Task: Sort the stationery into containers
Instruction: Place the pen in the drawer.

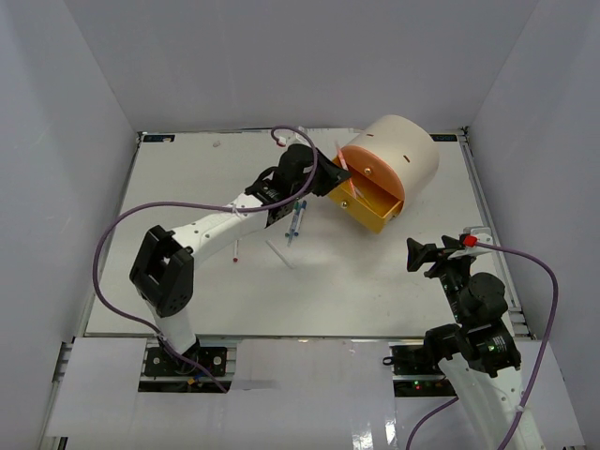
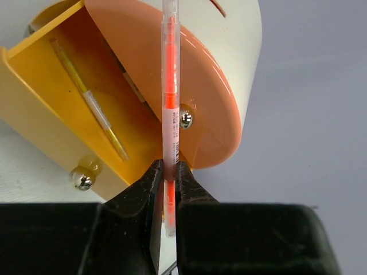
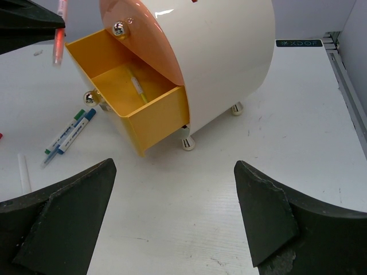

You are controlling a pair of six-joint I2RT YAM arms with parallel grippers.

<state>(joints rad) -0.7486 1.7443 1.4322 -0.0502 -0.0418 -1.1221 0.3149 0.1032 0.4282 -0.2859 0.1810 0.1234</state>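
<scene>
Left claw [image 2: 170,172] pinching orange pen [image 2: 170,86], standing near upright

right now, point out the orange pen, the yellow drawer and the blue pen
orange pen [image 2: 170,86], left wrist view, orange part of the barrel
yellow drawer [image 3: 160,123], right wrist view, near outer wall
blue pen [image 3: 74,133], right wrist view, mid barrel
</scene>
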